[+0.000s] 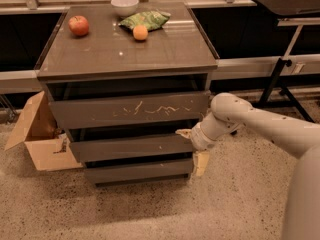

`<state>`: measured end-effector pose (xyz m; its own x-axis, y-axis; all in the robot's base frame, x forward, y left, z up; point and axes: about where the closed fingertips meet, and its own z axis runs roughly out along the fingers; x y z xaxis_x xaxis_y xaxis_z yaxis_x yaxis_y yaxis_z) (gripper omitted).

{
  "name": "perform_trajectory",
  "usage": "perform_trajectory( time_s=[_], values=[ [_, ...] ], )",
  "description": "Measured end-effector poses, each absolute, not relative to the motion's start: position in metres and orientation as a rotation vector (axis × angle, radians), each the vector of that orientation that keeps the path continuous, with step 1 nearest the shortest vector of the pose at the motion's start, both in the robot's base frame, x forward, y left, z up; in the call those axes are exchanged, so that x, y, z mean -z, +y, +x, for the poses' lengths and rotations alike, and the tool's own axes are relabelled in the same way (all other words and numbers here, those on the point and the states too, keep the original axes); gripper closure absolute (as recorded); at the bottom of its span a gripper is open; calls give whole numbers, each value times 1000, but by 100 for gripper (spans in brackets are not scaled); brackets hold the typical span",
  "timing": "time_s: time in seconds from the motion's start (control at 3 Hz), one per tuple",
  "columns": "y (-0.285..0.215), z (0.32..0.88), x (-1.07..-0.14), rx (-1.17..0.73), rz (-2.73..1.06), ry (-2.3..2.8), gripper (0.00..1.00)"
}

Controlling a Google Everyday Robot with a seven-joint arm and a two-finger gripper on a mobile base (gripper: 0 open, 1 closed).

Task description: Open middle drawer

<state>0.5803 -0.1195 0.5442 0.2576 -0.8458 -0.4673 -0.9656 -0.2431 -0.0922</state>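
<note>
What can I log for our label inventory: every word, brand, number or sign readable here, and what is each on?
Nothing can be read.
Cardboard box: dark print on its side, too blurred to read.
Green snack bag: print too small to read.
Top drawer: white scratches only, no lettering.
Middle drawer: a white speck, no text.
Gripper, at the middle drawer's right end: no markings visible.

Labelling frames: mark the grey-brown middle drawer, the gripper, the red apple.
grey-brown middle drawer [130, 148], camera view, front centre.
gripper [189, 152], camera view, between open fingers, by drawer's right end.
red apple [79, 25], camera view, centre.
</note>
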Motion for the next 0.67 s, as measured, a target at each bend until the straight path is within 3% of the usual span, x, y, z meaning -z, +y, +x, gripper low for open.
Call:
perform_trajectory(
  time_s=[0.33, 0.67],
  values=[
    [-112, 627, -507, -477, -2161, 1607, 0],
    [-110, 629, -504, -486, -2155, 1599, 0]
  ],
)
